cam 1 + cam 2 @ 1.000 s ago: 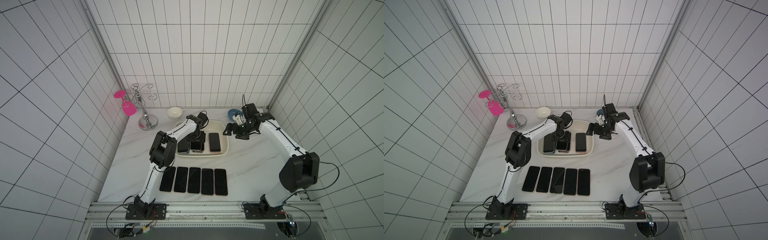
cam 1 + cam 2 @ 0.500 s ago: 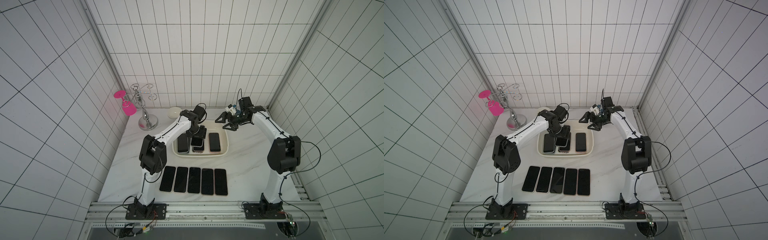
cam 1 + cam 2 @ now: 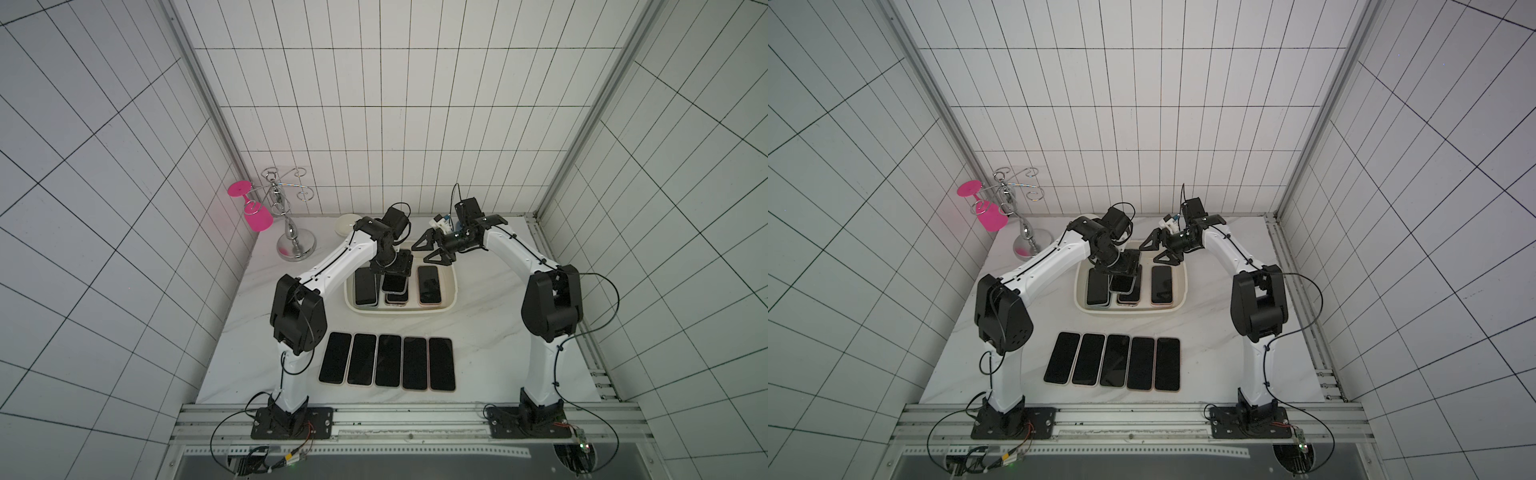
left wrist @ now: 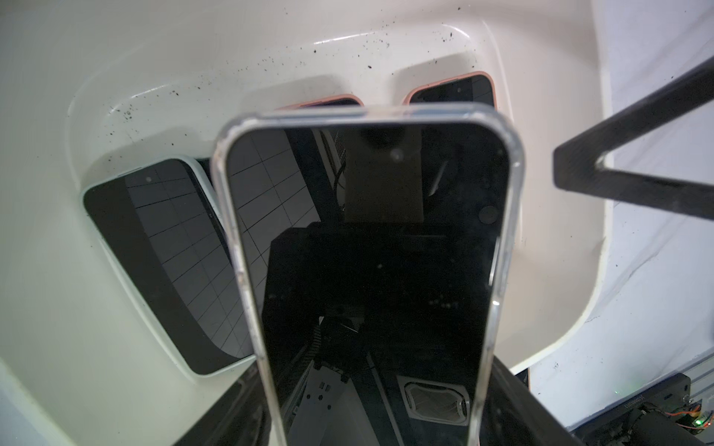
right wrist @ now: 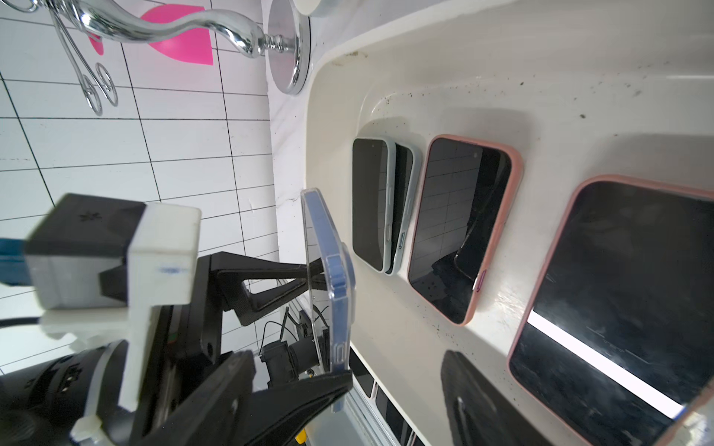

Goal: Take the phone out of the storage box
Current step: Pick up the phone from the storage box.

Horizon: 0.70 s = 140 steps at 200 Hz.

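Because the left claw point(image 3: 395, 266) pinches the phone point(image 4: 367, 251) by its sides, it hangs above the other phones point(image 3: 428, 284) lying flat in the storage box point(image 3: 454, 291). The right claw point(image 3: 419, 254) is spread wide near its end, maybe to take it. The phone is shiny black glass in a see-through case; the box is smooth cream plastic.

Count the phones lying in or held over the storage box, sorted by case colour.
Pink-cased phones: 2
Pale blue-cased phones: 2
Clear-cased phone: 1
Total: 5
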Available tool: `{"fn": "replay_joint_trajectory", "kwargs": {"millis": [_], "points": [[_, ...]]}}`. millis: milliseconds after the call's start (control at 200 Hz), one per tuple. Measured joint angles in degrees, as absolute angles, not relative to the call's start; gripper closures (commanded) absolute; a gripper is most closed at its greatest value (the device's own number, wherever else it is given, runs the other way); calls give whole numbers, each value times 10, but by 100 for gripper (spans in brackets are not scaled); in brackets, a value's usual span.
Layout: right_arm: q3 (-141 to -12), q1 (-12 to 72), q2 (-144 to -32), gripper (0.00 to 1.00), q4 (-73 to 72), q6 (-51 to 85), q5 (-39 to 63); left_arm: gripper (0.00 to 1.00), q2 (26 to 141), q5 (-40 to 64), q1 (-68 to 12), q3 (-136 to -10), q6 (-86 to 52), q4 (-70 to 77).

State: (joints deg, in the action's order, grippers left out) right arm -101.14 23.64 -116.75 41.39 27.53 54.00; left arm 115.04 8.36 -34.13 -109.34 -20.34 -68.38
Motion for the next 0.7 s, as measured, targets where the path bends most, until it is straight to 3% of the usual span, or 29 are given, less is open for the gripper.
{"fn": "replay_joint_trajectory", "kwargs": {"millis": [255,505,700], "points": [[-1011,261,-1214,29,414,277,540,56,1150,98,-341,-1086,-203,-684],[-1017,277,-1228,44,413,275,576,57,1147,118,-342,-1077,-203,-679],[-1016,285,-1232,82,409,268,612,58,1144,133,-342,-1072,-203,-679]]}}
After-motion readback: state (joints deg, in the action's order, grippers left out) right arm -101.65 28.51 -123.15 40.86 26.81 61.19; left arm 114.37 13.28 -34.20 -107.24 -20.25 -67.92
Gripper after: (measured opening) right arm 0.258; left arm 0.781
